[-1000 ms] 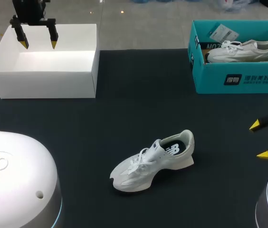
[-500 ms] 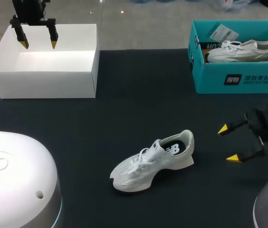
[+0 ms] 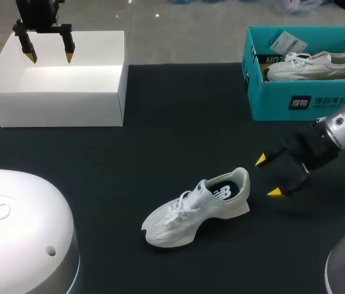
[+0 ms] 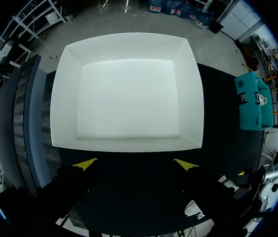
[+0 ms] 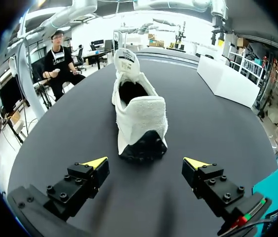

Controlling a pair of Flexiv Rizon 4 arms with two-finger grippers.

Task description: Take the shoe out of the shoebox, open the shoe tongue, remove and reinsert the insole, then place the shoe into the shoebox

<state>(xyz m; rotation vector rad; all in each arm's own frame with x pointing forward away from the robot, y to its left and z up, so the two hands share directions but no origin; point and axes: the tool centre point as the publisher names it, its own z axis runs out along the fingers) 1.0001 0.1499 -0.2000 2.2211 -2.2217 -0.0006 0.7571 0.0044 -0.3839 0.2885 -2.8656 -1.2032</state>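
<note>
Now, line the right claw (image 3: 268, 176) (spread, just behind the shoe (image 3: 197, 208)) squarely on its heel collar and pinch gently, so nothing tips sideways.

Bright overhead light glares off the floor of the white box (image 3: 56, 107) below the left gripper (image 3: 50, 59); the black table (image 3: 160, 135) lies matte and dark, a soft shadow under the right gripper (image 3: 268, 176).
</note>
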